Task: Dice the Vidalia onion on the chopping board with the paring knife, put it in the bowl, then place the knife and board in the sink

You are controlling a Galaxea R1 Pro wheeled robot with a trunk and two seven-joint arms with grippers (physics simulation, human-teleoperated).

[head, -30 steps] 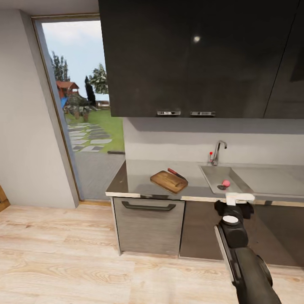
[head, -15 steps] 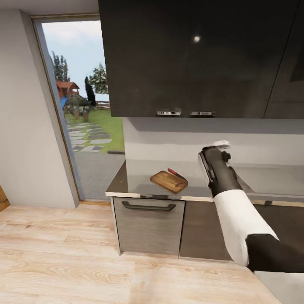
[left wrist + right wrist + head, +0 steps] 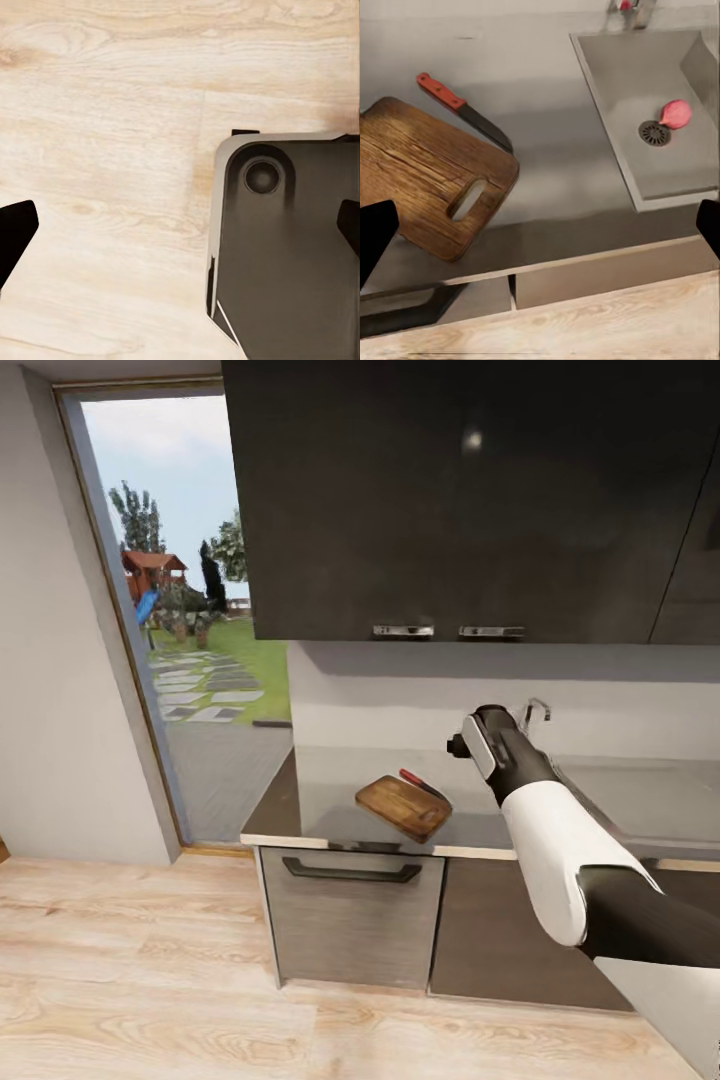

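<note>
In the right wrist view, the pink-red Vidalia onion lies in the grey sink beside the round drain. On the countertop lies the brown chopping board, with the red-handled paring knife just off its far edge. My right gripper hovers open above the counter's front edge, between board and sink. In the head view, the board and knife sit left of my raised right arm. My left gripper is open over the wood floor. The bowl is out of view.
Dark wall cabinets hang above the counter, and the chrome tap stands behind my right arm. A cabinet with a bar handle sits under the board. An open doorway is at the left. My dark base shows below the left gripper.
My right arm has risen from below the counter's front edge to above the countertop, hiding the sink in the head view. The head camera has also shifted slightly.
</note>
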